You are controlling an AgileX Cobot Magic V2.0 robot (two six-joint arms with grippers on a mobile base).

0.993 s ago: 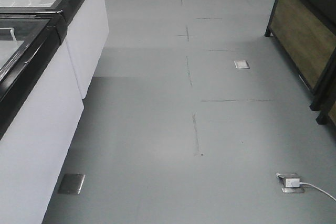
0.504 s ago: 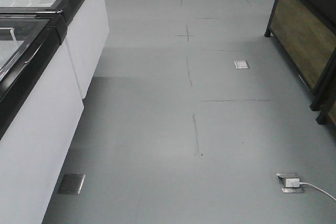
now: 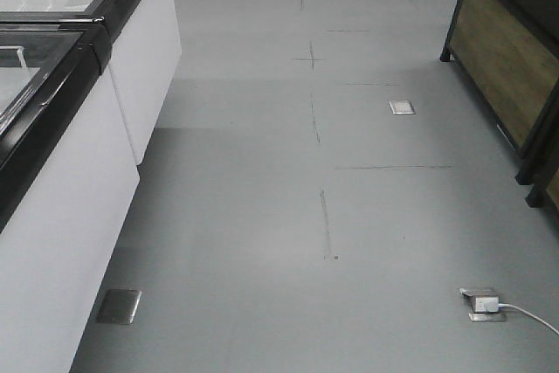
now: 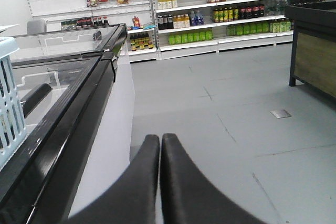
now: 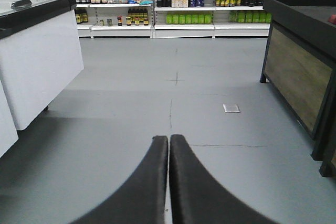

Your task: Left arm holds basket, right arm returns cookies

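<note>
1. The left hand (image 4: pixel 160 140) was closed, finger pressed against finger with nothing between them. It pointed down the aisle beside the freezer (image 4: pixel 79 103).
2. The basket (image 4: pixel 9 98) showed only as a light blue slotted corner above the freezer's top, apart from that hand. Whether it rested there could not be told.
3. The right hand (image 5: pixel 169 140) was also closed and empty, over bare floor (image 5: pixel 210 145) well away from the freezer.
4. The cookies appeared in no view.
5. Judging from this, the basket was not yet held and the cookies not yet returned, so both steps remained.
</note>
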